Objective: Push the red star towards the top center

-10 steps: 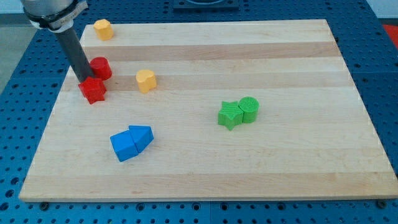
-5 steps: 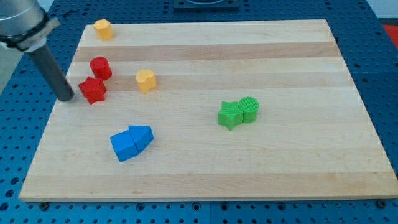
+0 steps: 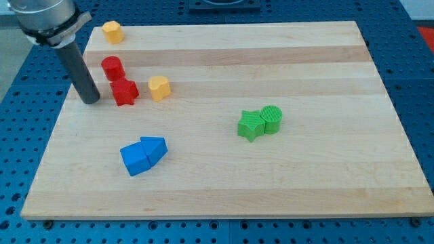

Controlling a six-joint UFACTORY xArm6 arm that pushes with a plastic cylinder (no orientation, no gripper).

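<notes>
Red star (image 3: pixel 124 92) lies on the wooden board (image 3: pixel 271 183) toward the upper left, and every other place here is given from it. My tip (image 3: pixel 90 101) rests on the board just to the view's left of the star, with a narrow gap between them; the rod carries no fingers, so nothing is grasped. Red cylinder (image 3: pixel 112 68) stands just above the star, slightly left, close to touching. One yellow block (image 3: pixel 159 88) sits just to the star's right, apart from it. Another yellow block (image 3: pixel 112 32) lies well above, near the board's top edge. Below and slightly right sit the blue cube (image 3: pixel 135 159) and blue triangular block (image 3: pixel 155 148), touching each other. Far to the right, slightly lower, the green star (image 3: pixel 251 125) touches the green cylinder (image 3: pixel 271 120).
</notes>
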